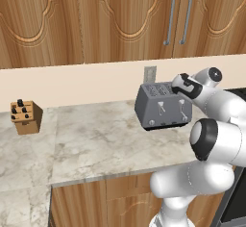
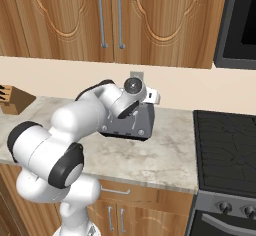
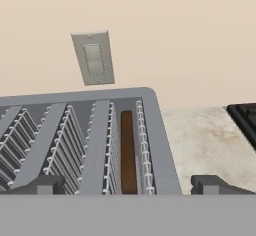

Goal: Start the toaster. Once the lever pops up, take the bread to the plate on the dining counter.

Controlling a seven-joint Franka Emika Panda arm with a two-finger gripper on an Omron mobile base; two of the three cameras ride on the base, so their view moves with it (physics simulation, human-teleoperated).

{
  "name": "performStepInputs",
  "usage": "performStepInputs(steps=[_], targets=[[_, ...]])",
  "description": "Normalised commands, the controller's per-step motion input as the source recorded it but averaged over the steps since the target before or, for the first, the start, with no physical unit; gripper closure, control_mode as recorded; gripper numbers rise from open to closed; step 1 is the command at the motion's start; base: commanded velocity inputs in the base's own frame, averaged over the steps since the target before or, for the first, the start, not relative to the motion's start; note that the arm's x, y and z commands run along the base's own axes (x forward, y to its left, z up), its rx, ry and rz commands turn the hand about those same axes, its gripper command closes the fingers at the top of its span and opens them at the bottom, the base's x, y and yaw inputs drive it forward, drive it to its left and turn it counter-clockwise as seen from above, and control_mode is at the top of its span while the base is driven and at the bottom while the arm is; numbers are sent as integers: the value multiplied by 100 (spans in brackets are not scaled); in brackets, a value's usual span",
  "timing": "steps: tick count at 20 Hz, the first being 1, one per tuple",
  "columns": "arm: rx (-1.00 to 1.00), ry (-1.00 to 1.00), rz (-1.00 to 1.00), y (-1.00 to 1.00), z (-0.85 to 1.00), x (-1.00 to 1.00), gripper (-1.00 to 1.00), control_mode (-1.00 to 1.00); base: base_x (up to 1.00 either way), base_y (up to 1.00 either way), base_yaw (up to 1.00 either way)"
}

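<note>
Wooden knife block (image 1: 26, 117) far left on the marbled surface (image 1: 96, 144), then the grey toaster (image 1: 162, 107) at the back wall under an outlet (image 3: 93, 58), bread (image 3: 128, 150) sunk in its rightmost slot, gripper (image 3: 128, 184) just above with fingers spread apart, stove (image 2: 227, 135) rightmost.

Even, bright, diffuse light in all three views, with no glare and no blur; edges stay sharp and straight to the frame borders. Shadows are faint: a soft dark patch under the toaster (image 1: 163, 105) on the worktop (image 1: 96, 139), and gentle shading on the arm's white shells. The toaster slots look darker inside
</note>
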Motion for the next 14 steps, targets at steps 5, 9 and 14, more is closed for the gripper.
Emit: performStepInputs(steps=[5,9,14], targets=[[0,0,0,3,0,0,-100,-100,0,0,0],[0,0,0,0,0,0,-100,-100,0,0,0],[0,0,0,0,0,0,-100,-100,0,0,0]])
